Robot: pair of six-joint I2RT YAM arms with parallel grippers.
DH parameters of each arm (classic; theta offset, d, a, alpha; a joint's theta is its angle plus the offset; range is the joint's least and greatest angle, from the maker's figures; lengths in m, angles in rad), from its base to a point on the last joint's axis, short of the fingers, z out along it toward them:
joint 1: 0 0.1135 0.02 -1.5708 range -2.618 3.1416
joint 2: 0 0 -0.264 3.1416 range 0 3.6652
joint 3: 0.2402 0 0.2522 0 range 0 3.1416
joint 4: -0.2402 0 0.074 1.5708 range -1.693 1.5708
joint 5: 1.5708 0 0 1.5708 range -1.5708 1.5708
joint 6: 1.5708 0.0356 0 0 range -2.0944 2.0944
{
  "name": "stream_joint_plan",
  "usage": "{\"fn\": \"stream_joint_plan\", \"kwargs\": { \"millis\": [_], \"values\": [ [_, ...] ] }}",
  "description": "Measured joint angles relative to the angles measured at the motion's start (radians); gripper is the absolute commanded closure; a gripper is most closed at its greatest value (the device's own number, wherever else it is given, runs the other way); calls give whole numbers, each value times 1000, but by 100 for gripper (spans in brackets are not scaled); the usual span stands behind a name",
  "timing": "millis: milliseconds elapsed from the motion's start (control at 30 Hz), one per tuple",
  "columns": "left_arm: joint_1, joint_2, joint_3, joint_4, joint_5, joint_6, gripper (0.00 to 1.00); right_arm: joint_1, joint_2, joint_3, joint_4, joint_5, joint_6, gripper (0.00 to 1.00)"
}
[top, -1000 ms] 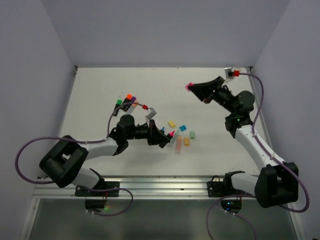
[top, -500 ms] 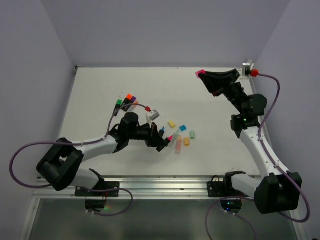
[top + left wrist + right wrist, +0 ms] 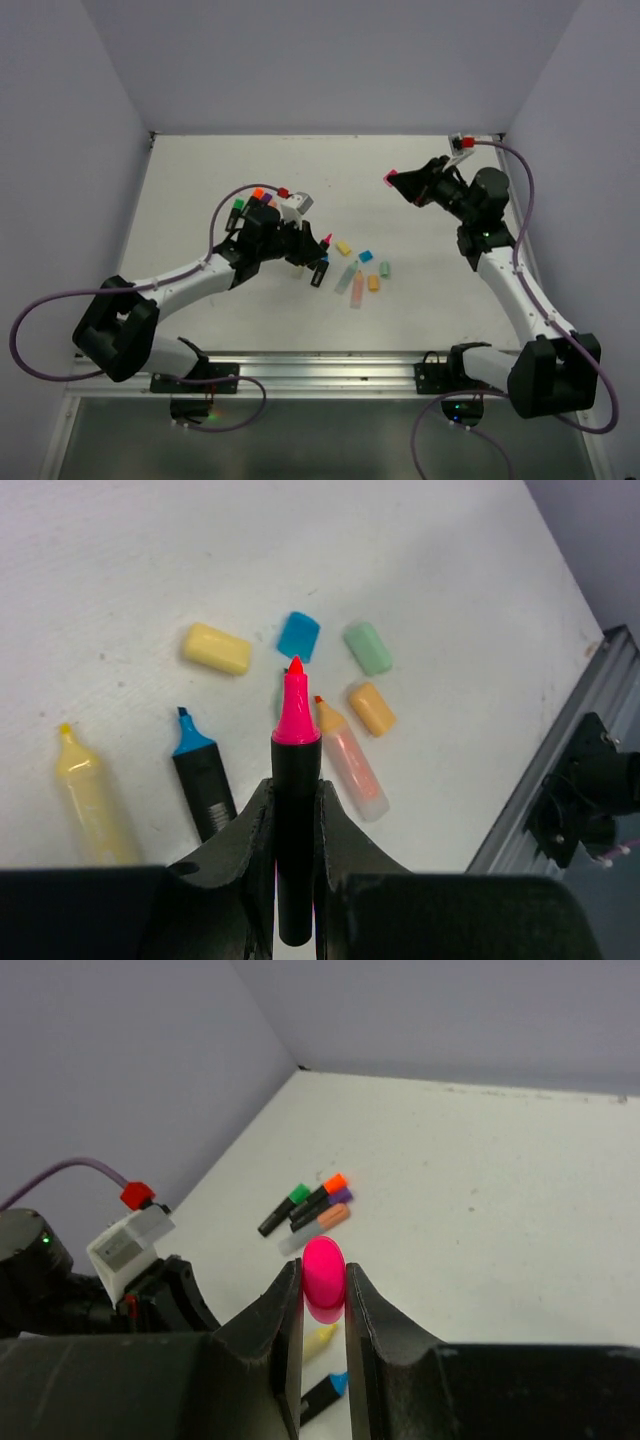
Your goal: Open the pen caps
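My left gripper (image 3: 311, 248) (image 3: 296, 792) is shut on the black body of an uncapped pink pen (image 3: 296, 720), held above the table with its tip pointing forward. My right gripper (image 3: 402, 182) (image 3: 324, 1282) is shut on the pink cap (image 3: 324, 1266) (image 3: 389, 179), held high over the far right of the table. Loose yellow (image 3: 216, 648), blue (image 3: 298, 636), mint (image 3: 368, 647) and orange (image 3: 372, 708) caps lie on the table below the pink pen. Uncapped blue (image 3: 200, 780), yellow (image 3: 88, 795) and peach (image 3: 352, 768) pens lie beside them.
Capped pens with green (image 3: 293, 1196), orange (image 3: 335, 1182), purple (image 3: 340, 1196) and peach (image 3: 333, 1217) caps lie together at the far left (image 3: 250, 200). An uncapped mint pen (image 3: 345, 278) lies by the peach one. The metal rail (image 3: 330, 372) runs along the near edge.
My left gripper has moved the pink pen back and to the left, away from the loose caps. My right gripper swung up and right, then came back down and left with the pink cap.
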State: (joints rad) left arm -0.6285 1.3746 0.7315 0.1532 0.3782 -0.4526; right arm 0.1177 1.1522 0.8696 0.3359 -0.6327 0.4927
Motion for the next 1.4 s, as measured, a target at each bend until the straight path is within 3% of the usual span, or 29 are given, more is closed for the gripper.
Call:
{"fn": "stream_joint_plan", "kwargs": {
  "millis": [367,800,1033,1400],
  "values": [
    [0,196,119,-19,-229,-19,100,84,289,82,-267,104,-74,100],
    [0,441,242,13,-320,-39,100,165,597,154,-297,145,-85,97],
    [0,479,266,21,-329,-53,89,177,708,157,-268,144,-77,88],
    [0,502,274,28,-342,-61,75,179,759,157,-217,145,-63,78]
  ]
}}
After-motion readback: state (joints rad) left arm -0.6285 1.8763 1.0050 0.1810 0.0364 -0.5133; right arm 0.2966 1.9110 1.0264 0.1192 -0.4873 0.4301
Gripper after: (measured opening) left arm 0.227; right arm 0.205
